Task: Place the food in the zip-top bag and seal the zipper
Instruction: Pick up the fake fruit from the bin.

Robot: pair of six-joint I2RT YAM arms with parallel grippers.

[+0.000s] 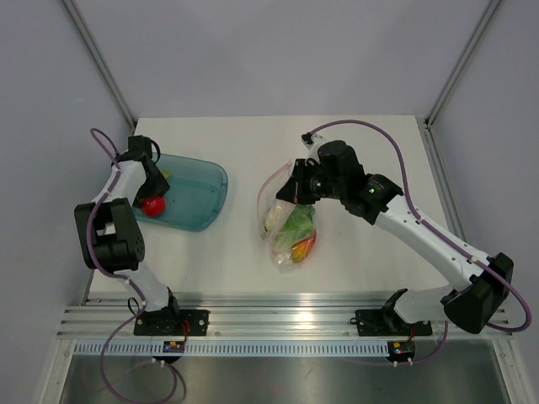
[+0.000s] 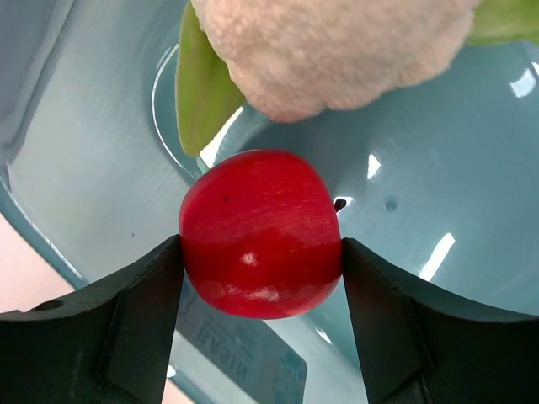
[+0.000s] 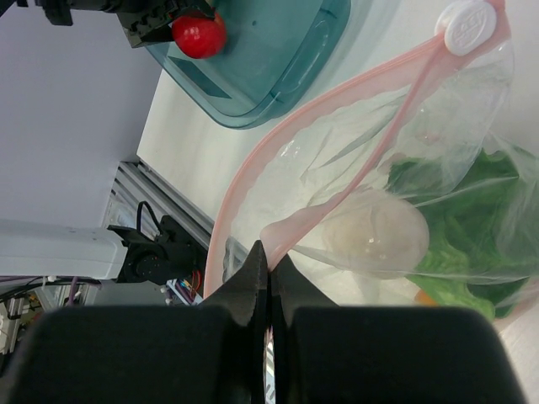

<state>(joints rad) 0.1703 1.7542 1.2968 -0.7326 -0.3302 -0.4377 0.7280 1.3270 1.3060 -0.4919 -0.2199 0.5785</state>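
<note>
In the top view, the zip-top bag is found nearest, lying on the table a little toward 5 o'clock of its centre. Its filled end is turned to 6 o'clock and its mouth to 12. Some food is already seen inside: a green leafy piece, something orange-red and a cream rounded piece.

Just beyond, at the mouth, the right gripper is pressed together on one lip of the bag. The pink zipper is pinched between its fingertips, so the mouth is held agape. A white slider sits at the strip's end.

The film is judged thin, limp and slippery, so it is best taken by the stiffer zipper strip, as it is here. A grip on the bare film would probably slide or crumple.

Well apart, at 9 o'clock, the teal bowl is seen. At its 8 o'clock side, the left gripper is clamped on a red round piece, one finger on each flank. The piece is judged light, hard and glossy, and a hold across its widest part should be the safest.

Farther in the bowl, a whitish cauliflower-like piece with green leaves remains to be moved.
</note>
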